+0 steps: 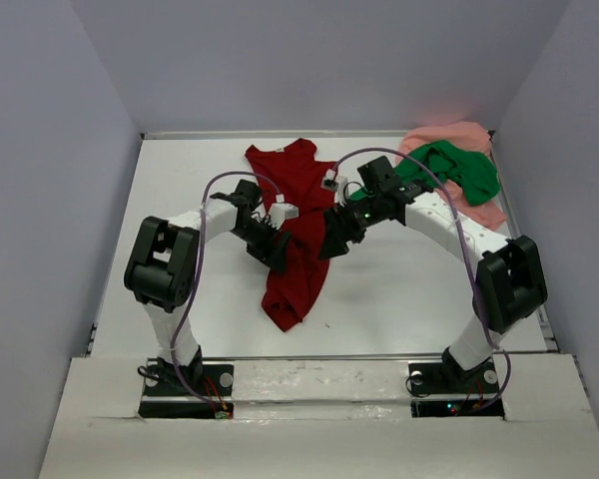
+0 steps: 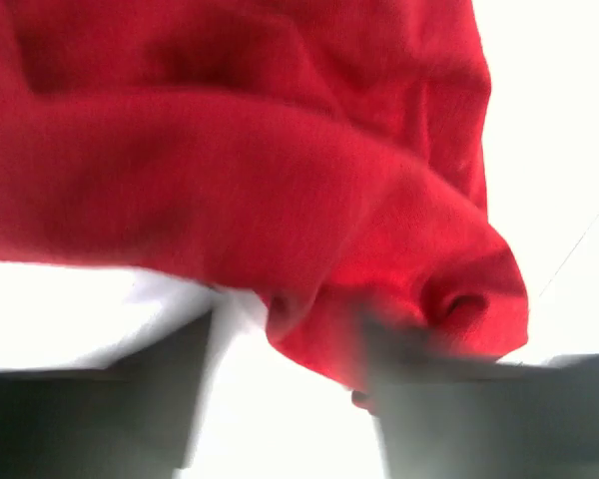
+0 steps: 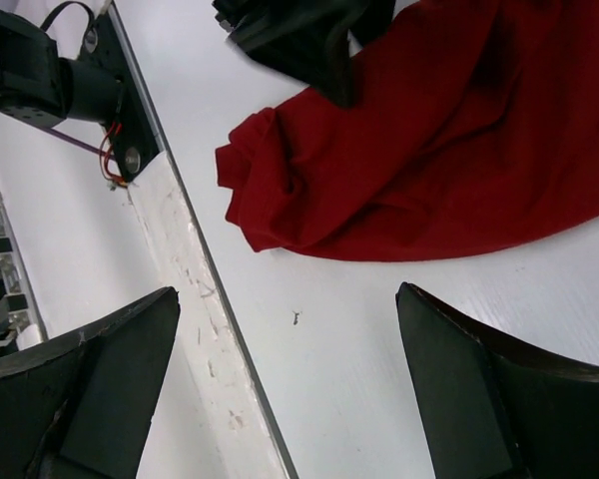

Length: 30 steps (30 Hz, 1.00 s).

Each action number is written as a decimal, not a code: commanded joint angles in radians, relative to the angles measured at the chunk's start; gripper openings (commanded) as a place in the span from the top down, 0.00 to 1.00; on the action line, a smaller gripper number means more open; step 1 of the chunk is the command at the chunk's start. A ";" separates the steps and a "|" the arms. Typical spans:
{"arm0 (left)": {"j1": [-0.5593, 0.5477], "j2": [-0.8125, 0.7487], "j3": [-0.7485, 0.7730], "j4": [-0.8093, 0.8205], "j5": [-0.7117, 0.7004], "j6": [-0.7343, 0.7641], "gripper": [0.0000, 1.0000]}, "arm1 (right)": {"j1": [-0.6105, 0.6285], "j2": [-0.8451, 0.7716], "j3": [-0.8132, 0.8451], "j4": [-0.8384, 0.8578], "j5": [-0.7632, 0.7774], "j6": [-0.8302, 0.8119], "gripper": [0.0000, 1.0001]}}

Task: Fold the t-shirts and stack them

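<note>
Holds the left fingers (image 2: 449,399) partway apart, with bare white showing in the gap and a rumpled lobe of the dark red t-shirt (image 2: 230,180) bunched against the tip of one of them; looks parted rather than pinching, though too blurred to rule out a caught fold. Probably sits there to take an edge of the cloth for spreading. Spreads the right fingers (image 3: 110,379) wide with nothing between them but bare surface (image 3: 339,329), pointed low toward the crumpled near end of the same shirt, near it but not touching; likely poised for the opposite edge, for pulling both sides flat together. Finds that shirt in the middle of the surface as a long, twisted strip running from the far side toward the bases, not yet laid flat, let alone folded. Leaves the green t-shirt (image 1: 457,168) heaped on the pink t-shirt (image 1: 459,132) in the far right corner, its green end stretching left almost to the red shirt, presumably awaiting a turn. Bends the left arm (image 1: 165,264) up from its base, elbow raised, then forward and inward over the strip's left side; mirrors this with the right arm (image 1: 504,279), arched inward from the right, bringing both wrists close together beside the shirt's middle.
</note>
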 commanded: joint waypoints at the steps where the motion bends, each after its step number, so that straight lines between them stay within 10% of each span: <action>1: 0.003 -0.032 -0.041 -0.087 0.048 0.074 0.04 | -0.003 0.064 -0.010 0.025 -0.094 0.017 0.04; 7: -0.001 -0.051 0.046 -0.320 0.071 0.311 0.01 | 0.020 0.210 0.064 -0.127 -0.211 -0.070 0.00; 11: 0.014 -0.135 0.095 -0.301 -0.024 0.250 0.01 | 0.030 0.193 0.142 -0.132 -0.017 -0.046 0.01; 19: 0.022 -0.480 0.054 0.194 -0.246 -0.143 0.01 | 0.030 0.093 0.329 0.002 0.209 0.089 0.03; 25: 0.025 -0.485 0.063 0.321 -0.416 -0.366 0.01 | 0.030 0.253 0.480 -0.075 0.229 0.146 0.34; 27: 0.023 -0.488 0.052 0.344 -0.551 -0.412 0.01 | 0.040 0.268 0.497 -0.069 0.281 0.152 0.62; 28: 0.022 -0.462 0.044 0.365 -0.599 -0.413 0.01 | 0.040 0.277 0.527 -0.065 0.318 0.158 1.00; 30: 0.025 -0.401 0.069 0.347 -0.659 -0.407 0.03 | 0.040 0.306 0.575 -0.070 0.346 0.151 1.00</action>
